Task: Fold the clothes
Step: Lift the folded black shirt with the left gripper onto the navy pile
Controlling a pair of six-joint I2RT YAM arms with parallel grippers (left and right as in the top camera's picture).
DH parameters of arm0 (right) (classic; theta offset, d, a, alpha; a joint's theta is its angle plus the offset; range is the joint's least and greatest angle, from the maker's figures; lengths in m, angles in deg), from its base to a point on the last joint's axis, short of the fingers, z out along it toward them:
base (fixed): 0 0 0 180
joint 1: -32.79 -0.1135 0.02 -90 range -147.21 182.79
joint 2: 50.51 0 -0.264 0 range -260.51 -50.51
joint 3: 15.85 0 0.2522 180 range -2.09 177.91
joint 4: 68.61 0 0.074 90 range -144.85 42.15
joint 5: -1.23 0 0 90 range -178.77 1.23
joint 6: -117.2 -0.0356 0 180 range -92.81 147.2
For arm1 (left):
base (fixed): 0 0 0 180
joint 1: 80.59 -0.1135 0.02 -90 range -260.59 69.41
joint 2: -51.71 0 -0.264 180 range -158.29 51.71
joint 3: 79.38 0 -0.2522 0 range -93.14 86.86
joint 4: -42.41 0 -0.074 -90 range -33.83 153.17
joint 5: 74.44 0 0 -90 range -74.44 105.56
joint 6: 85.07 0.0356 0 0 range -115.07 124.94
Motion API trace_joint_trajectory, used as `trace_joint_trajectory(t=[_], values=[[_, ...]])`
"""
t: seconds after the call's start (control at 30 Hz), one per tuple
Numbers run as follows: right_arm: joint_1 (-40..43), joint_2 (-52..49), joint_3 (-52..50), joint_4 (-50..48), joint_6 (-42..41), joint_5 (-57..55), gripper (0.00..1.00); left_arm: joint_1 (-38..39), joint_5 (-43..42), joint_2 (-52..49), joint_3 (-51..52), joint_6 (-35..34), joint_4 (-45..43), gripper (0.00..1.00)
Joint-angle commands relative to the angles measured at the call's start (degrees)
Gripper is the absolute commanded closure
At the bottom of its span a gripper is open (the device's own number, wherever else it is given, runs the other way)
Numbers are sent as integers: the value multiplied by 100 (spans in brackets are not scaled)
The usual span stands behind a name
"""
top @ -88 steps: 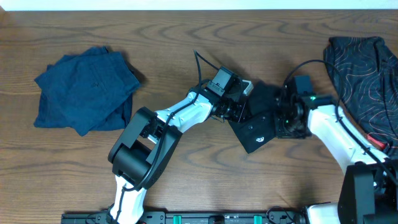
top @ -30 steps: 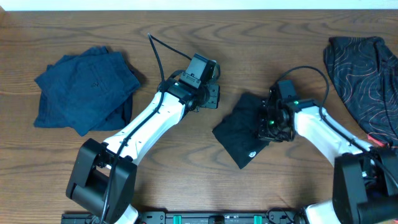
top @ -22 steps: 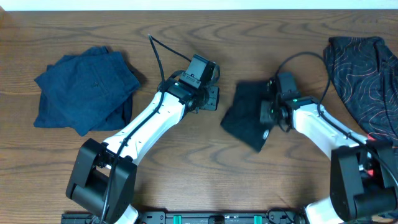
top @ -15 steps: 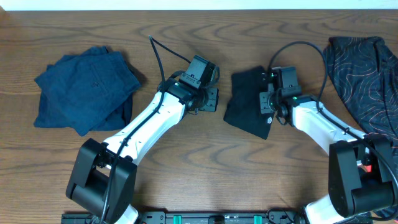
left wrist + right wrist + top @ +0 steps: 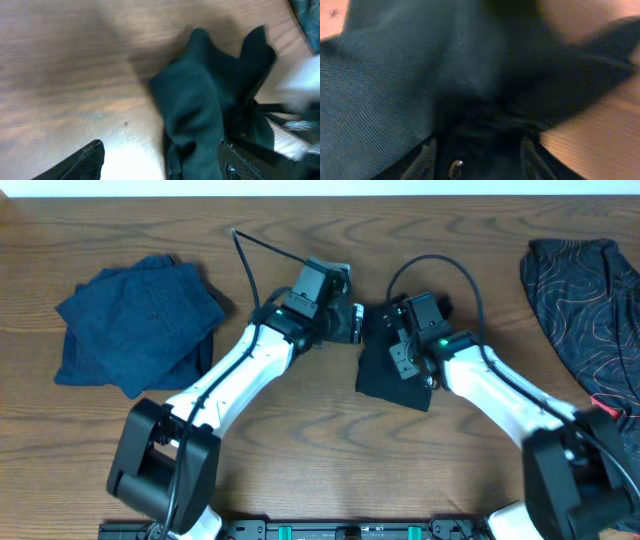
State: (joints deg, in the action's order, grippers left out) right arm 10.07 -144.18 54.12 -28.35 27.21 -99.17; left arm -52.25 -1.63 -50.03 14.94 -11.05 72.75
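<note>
One high view, two close
Overhead looks straight down on the worktop (image 5: pixel 400 480); left wrist camera, low, sees the black garment (image 5: pixel 195 105) at 3 o'clock; right wrist camera nearly touches it.

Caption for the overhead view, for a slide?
Overhead: right gripper has let go of black garment mid-table, left gripper open beside it; blue clothes piled at left, patterned garment at right.

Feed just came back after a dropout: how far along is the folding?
Done: the blue garment looks folded at far left. In hand: the black garment at centre lies on the table under the half-open right pincer. The left pincer is open beside it. Left: finishing that fold, then the patterned garment, which lies unfolded at the right edge.
</note>
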Motion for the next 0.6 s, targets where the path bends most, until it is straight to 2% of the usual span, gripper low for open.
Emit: trace_joint_trajectory(t=[0.0,0.27,0.57], values=[[170,938,164,142,-426,-892,43,-345,-968,-330,22,317,-273,25],[551,2516,192,925,-450,-885,37,-732,-2741,-1399,20,367,-1674,20],[588,3023,192,1405,-579,-863,36,-400,-3252,-2332,9,164,-2487,18]])
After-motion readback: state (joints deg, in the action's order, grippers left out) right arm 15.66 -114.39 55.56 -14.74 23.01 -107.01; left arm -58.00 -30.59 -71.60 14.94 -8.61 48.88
